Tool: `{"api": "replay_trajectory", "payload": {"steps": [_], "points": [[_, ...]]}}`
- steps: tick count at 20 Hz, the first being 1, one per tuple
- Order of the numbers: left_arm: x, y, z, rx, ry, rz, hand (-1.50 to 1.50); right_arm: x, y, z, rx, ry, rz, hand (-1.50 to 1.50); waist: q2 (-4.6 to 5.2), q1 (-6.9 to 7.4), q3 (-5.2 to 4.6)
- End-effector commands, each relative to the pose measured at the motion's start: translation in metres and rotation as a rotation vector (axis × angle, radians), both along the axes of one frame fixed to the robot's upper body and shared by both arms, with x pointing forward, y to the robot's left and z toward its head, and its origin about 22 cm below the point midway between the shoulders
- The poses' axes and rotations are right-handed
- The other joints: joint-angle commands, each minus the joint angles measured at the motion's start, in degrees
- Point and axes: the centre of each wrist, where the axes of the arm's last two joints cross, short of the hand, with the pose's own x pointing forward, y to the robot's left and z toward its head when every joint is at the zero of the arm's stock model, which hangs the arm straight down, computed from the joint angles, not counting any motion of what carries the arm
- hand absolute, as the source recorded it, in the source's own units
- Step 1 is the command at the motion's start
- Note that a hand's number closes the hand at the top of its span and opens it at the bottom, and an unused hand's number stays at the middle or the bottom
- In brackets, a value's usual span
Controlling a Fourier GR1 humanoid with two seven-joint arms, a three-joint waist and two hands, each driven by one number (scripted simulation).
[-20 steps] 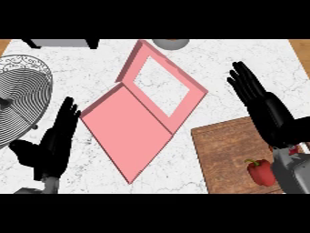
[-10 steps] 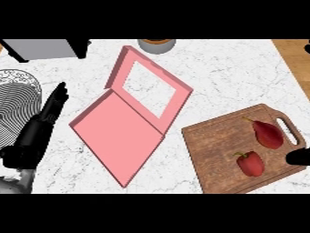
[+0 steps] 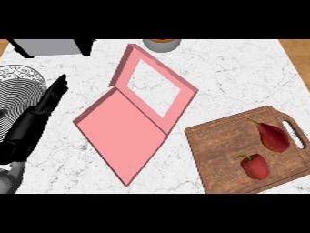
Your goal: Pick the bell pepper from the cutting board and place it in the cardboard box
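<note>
**Supervisor:** What could go wrong from here?

**Operator:** I could pick the wrong thing. The bell pepper lies on the cutting board, well to the right of my left hand and to the right of the cardboard box. A long red fruit sits near it, so a sloppy reach may close on that instead. The pepper is rounded and could roll off the board if I nudge it. The box lid stands tilted on the side away from my fingers, and a carried pepper might clip it.

**Supervisor:** And the fingers?

**Operator:** On the left hand they are straight and hold nothing, just beside the wire rack. My right hand isn't in view, so I can't say.

**Supervisor:** Counts?

**Operator:** On the counter I count one pepper, one long fruit, one board, one pink box and one rack. One hand shows.
</note>
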Motion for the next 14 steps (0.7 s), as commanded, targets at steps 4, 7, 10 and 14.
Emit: {"api": "replay_trajectory", "payload": {"steps": [4, 7, 10, 14], "points": [[0.003, -0.003, 0.0, 0.01, 0.003, -0.043, 0.0, -0.028, 0.003, -0.007, -0.419, -0.008, -0.04, -1.5, 0.06, 1.47, -0.18], [0.011, 0.004, 0.004, 0.006, -0.026, -0.023, 0.0, -0.04, 0.016, 0.0, -0.58, -0.002, -0.048, -1.5, -0.01, 1.07, -0.25], [0.009, 0.011, 0.011, 0.018, -0.001, -0.019, 0.0, -0.061, 0.041, -0.004, -0.649, 0.031, -0.072, -1.5, -0.12, 1.46, -0.23], [0.015, 0.0, 0.002, 0.021, -0.022, -0.025, 0.0, -0.086, 0.073, -0.003, -0.765, -0.014, -0.13, -1.5, -0.04, 1.21, -0.26]]}}
